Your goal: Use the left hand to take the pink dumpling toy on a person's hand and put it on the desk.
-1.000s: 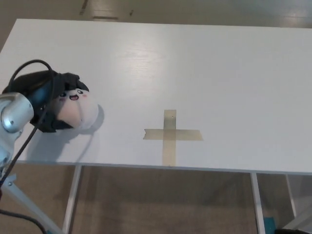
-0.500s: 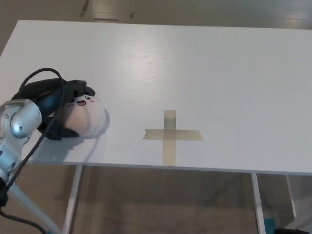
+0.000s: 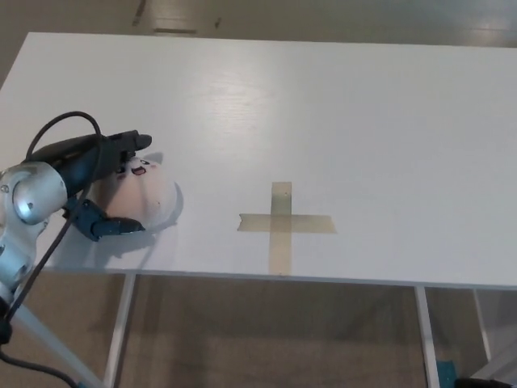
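The pink dumpling toy [image 3: 144, 194] rests on the white counter [image 3: 323, 113], close to the front edge on the robot's left side, its small face with red mouth turned up. The left hand [image 3: 95, 184] comes in from the picture's left and sits around the toy's left flank with its fingers spread apart: one black finger [image 3: 123, 142] stretches along the far side of the toy, just above its face, and another lies low along the near side, its tip beside the toy's base. The grip looks released, with the toy's weight on the counter rather than in the hand, though whether the fingers touch the plush at all is hard to tell. A black cable [image 3: 56, 129] loops over the silver wrist [image 3: 32, 190]. To the right of the toy, well apart from it, a cross of tan tape [image 3: 283, 222] is stuck flat on the counter near the front edge. The right hand does not show.
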